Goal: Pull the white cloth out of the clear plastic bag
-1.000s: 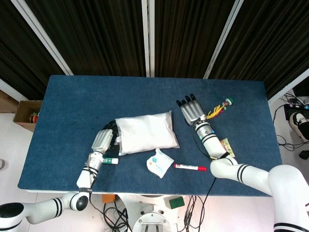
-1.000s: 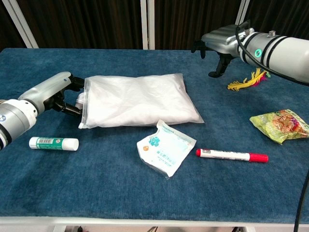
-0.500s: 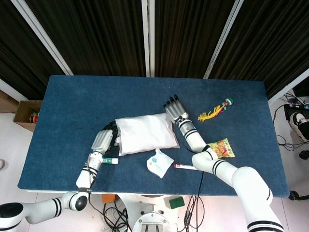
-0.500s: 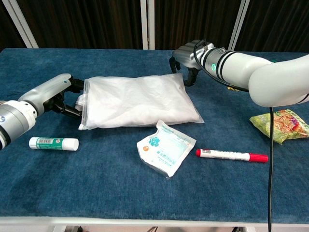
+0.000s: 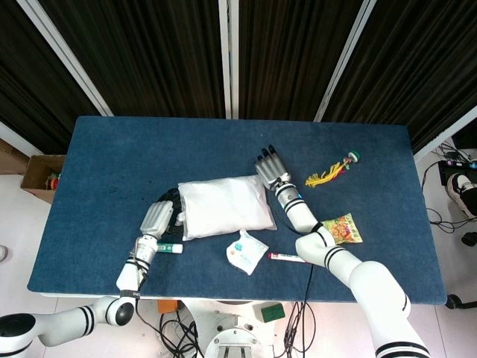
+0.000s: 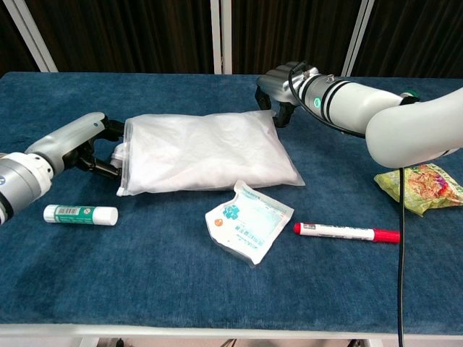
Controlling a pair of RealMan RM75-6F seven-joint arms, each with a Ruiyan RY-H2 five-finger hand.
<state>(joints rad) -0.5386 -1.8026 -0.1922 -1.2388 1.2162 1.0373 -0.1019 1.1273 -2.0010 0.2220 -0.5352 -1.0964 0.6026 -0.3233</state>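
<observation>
Left hand (image 6: 79, 141), fingers curled at the open end of the clear plastic bag (image 6: 206, 152), touching the white cloth (image 6: 120, 152); grip indiscernible. Right hand (image 6: 278, 85) fingers spread, resting at the bag's far corner.

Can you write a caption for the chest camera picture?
Left hand at the clear plastic bag mouth, right hand at its far corner.

The clear plastic bag (image 5: 223, 206) with white cloth (image 5: 212, 201) lies between the left robot hand (image 5: 158, 217) and right robot hand (image 5: 273, 168).
</observation>
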